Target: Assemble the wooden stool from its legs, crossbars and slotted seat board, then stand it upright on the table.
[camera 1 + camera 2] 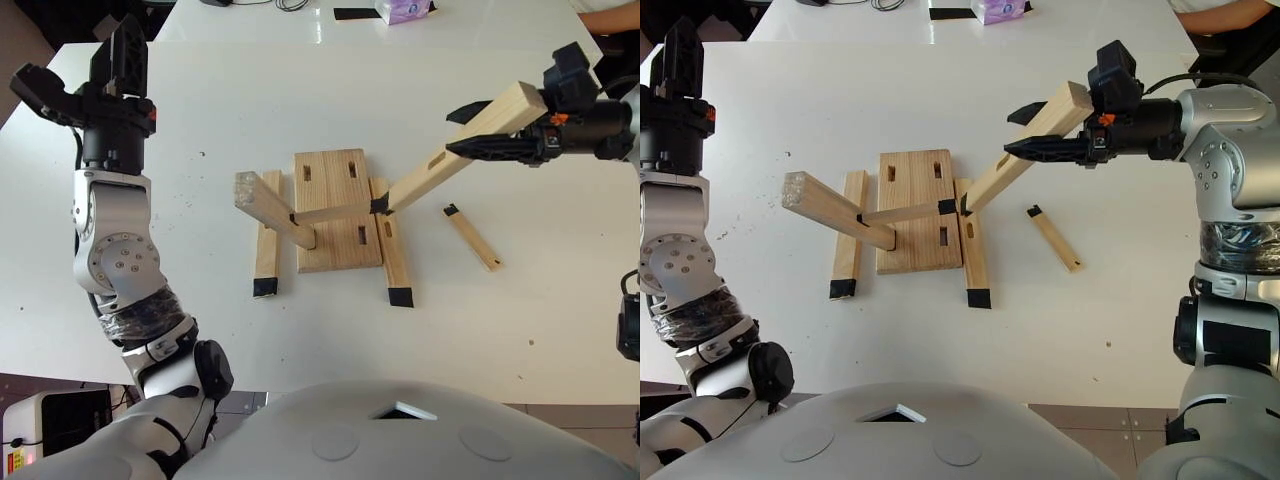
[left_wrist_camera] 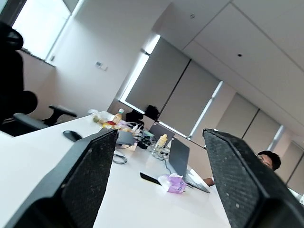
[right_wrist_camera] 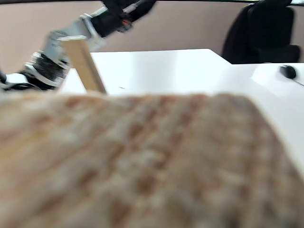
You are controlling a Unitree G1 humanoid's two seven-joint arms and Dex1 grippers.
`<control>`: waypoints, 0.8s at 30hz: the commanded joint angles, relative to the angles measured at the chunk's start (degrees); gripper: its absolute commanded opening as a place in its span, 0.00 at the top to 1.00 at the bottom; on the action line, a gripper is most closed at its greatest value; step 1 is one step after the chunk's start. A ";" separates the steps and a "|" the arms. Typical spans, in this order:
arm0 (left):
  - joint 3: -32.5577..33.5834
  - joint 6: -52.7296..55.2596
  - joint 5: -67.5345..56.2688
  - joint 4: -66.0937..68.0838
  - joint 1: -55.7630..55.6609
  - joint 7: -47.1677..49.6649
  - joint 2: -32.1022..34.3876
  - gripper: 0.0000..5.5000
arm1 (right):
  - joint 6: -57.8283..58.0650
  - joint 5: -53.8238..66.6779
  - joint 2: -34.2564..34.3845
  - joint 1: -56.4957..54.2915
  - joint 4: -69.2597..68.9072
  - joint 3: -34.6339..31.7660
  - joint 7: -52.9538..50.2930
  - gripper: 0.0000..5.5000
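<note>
- The right gripper (image 1: 450, 135) is clamped on the upper end of a leg (image 1: 430, 170), which is held aloft at a slant.
- That leg's lower end comes down by the right edge of the board (image 1: 335, 175). There a crossbar (image 1: 335, 212) reaches towards it from a second leg (image 1: 270, 205), which tilts over the board's left side.
- Two more legs lie flat on the table (image 1: 540, 320), one at the board's left (image 1: 266, 250) and one at its right (image 1: 395, 260), each just beside it.
- A loose crossbar (image 1: 472, 238) lies farther right, apart from the rest.
- The left gripper (image 2: 161, 142) is raised well off to the left, with its fingers spread and nothing between them.
- The wood looks stiff, light and sturdy, so a firm squeeze should do no harm.
- The smooth square faces could let a leg twist between two fingers.
- Lifting the joined leg and crossbar by one far end probably levers on their joint, which may pull loose. A hold nearer the crossbar, with the left gripper steadying the second leg, seems safer.
</note>
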 commanded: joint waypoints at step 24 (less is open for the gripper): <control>-9.12 -0.23 -1.49 -9.19 10.24 4.92 -5.71 0.40 | -2.41 -2.89 3.44 2.72 -5.32 7.27 -7.45 0.62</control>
